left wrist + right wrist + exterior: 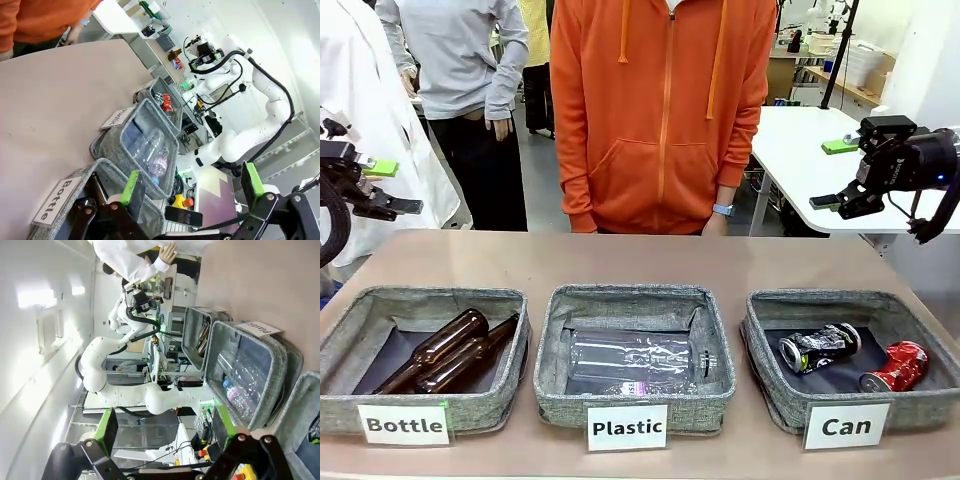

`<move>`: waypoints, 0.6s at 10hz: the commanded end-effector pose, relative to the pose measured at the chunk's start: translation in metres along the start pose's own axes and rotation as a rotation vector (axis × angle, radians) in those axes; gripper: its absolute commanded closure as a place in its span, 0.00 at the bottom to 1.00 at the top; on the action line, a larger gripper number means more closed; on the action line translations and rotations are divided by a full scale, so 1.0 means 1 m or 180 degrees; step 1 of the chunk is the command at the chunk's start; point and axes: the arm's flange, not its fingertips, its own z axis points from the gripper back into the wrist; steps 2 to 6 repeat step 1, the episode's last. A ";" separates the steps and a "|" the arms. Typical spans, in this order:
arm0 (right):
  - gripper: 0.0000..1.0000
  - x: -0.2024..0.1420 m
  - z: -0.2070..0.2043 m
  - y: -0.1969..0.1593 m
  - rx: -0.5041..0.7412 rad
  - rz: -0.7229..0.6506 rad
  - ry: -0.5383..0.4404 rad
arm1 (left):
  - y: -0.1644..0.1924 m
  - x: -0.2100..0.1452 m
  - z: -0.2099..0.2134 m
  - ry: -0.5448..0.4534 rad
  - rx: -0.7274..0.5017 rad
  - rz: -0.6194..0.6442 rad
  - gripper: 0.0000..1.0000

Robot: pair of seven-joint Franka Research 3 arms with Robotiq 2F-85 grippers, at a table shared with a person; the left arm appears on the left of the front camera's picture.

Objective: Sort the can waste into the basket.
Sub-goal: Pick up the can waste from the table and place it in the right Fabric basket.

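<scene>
Both pieces of can waste lie in the grey basket (761, 318) with the "Can" card at the right: a crushed black and silver can (820, 348) and, to its right, a crushed red can (895, 367). My left gripper (395, 188) hangs open and empty high at the left edge, far from that basket. High at the right, above and behind the basket, my right gripper (832, 175) is also open and empty. The left wrist view has my left gripper (192, 185) with its green pads wide apart, and the red can (166, 102) in the farthest basket (156, 86). My right gripper (165, 425) is spread open high behind the basket.
A "Plastic" basket (550, 345) in the middle holds clear plastic bottles (640, 362). At the left, a "Bottle" basket (350, 325) holds brown glass bottles (445, 352). A person in an orange hoodie (660, 110) stands at the far edge, with others behind. Bare brown tabletop (620, 260) stretches beyond the baskets.
</scene>
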 end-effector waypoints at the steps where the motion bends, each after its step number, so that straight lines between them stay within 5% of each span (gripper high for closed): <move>1: 0.00 -0.001 -0.001 0.002 -0.0031 0.0022 0.0028 | -0.002 0.001 0.000 -0.0019 0.0010 0.0036 0.00; 6: 0.00 -0.001 -0.001 0.002 -0.0031 0.0022 0.0028 | -0.002 0.001 0.000 -0.0019 0.0010 0.0036 0.00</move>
